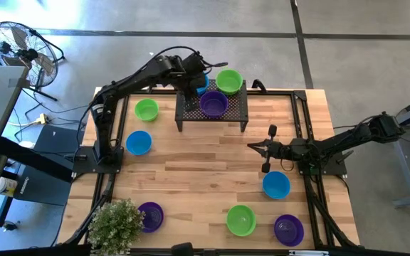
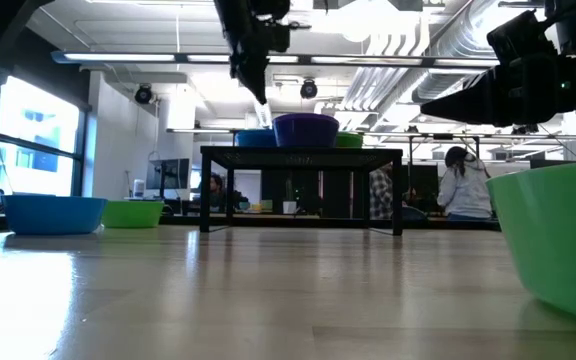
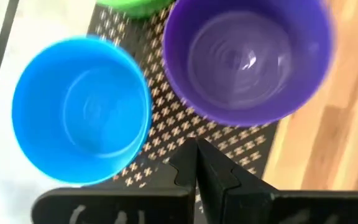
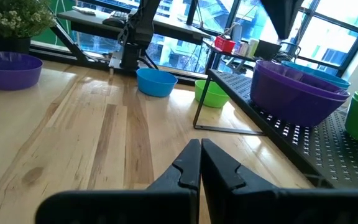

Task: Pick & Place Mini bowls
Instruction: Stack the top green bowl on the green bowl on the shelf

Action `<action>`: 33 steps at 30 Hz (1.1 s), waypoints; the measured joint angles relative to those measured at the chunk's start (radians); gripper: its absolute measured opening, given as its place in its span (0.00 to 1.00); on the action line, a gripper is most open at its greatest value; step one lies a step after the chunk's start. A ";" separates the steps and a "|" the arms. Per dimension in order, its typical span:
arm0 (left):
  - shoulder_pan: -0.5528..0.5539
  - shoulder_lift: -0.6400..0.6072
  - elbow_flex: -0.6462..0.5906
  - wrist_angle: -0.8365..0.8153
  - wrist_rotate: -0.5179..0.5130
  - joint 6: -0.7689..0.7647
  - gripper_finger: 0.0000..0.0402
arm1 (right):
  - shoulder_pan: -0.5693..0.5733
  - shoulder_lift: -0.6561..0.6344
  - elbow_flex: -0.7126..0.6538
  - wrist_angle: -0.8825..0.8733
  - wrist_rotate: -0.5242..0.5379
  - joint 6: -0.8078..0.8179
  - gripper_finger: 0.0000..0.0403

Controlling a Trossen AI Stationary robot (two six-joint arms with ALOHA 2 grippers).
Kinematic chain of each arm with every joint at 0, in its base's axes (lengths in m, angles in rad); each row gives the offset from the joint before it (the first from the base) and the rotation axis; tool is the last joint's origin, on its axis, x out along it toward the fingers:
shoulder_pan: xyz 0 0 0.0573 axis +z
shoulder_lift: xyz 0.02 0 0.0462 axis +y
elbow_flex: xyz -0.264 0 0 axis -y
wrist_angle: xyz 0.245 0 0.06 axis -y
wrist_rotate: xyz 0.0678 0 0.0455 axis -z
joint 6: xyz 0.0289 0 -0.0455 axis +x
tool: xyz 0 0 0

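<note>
The black perforated rack (image 1: 228, 114) stands at the table's far side. On it rest a purple bowl (image 1: 213, 104), a green bowl (image 1: 229, 81) and a blue bowl (image 3: 79, 112), all upright. My left gripper (image 3: 196, 149) is shut. It hovers above the rack between the blue bowl and the purple bowl (image 3: 247, 59), and in the low view its tip (image 2: 262, 98) is above the bowls' rims. My right gripper (image 4: 200, 149) is shut and held over bare table (image 1: 252, 146), right of centre, pointing left across the table.
Loose bowls sit upright on the table: green (image 1: 146, 109) and blue (image 1: 139, 142) on the left, purple (image 1: 151, 215) beside a potted plant (image 1: 114, 223), green (image 1: 240, 220), purple (image 1: 288, 229) and blue (image 1: 276, 185) near the right. Bare wood lies mid-table.
</note>
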 joint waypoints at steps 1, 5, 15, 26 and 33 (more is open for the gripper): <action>-0.002 -0.004 0.000 0.016 0.010 0.000 0.00 | 0.000 0.000 0.000 -0.002 -0.001 0.002 0.00; -0.006 -0.002 0.000 0.035 0.026 -0.001 0.00 | 0.000 0.000 0.000 -0.025 -0.008 0.023 0.00; -0.014 -0.003 0.000 0.055 0.018 -0.020 0.00 | 0.001 0.000 0.000 -0.080 -0.021 0.090 0.00; -0.056 -0.003 0.000 0.128 -0.035 -0.029 0.00 | 0.022 0.000 0.000 -0.082 -0.038 0.092 0.00; -0.074 -0.010 -0.023 0.176 -0.042 -0.042 0.00 | 0.049 0.000 0.000 -0.082 0.001 0.079 0.00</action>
